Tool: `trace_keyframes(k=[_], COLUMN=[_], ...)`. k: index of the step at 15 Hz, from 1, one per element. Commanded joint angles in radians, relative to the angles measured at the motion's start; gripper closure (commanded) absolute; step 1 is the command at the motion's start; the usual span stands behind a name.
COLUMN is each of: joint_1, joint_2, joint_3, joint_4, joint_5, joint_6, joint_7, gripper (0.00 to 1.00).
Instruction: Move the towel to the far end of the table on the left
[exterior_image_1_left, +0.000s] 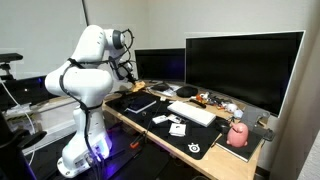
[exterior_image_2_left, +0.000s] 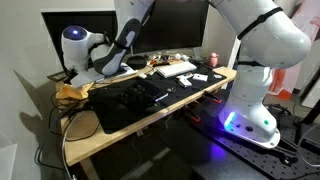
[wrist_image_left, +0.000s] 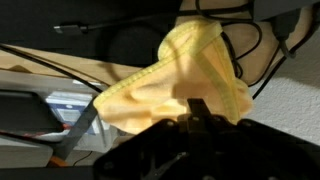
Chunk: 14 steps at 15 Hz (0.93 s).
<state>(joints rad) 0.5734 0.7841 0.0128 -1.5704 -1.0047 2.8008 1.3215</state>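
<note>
The yellow towel (wrist_image_left: 170, 75) fills the middle of the wrist view, bunched and hanging from my gripper (wrist_image_left: 198, 112), whose dark finger presses into the cloth. In an exterior view the towel (exterior_image_2_left: 72, 91) is a yellow-orange bundle at the end of the wooden table (exterior_image_2_left: 150, 122), just below my gripper (exterior_image_2_left: 103, 72). In an exterior view my gripper (exterior_image_1_left: 127, 72) is over the table's far end beside the monitors, and the towel is barely visible there. The gripper is shut on the towel.
Two dark monitors (exterior_image_1_left: 240, 65) stand along the back. A white keyboard (exterior_image_1_left: 192, 113), black mats (exterior_image_2_left: 135, 100), small gadgets and a pink toy figure (exterior_image_1_left: 238, 135) lie on the table. My own white rounded wrist is near the towel. Cables hang behind the table.
</note>
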Motion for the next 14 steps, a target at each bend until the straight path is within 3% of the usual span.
trace_keyframes(k=[1, 8, 14], joint_1=[0.0, 0.015, 0.037], joint_2=[0.002, 0.017, 0.058], joint_3=[0.0, -0.014, -0.151], joint_4=[0.002, 0.022, 0.016], joint_5=[0.0, -0.011, -0.148], joint_6=[0.0, -0.013, 0.076], joint_7=[0.0, 0.016, 0.157], gripper=[0.99, 1.0, 1.0])
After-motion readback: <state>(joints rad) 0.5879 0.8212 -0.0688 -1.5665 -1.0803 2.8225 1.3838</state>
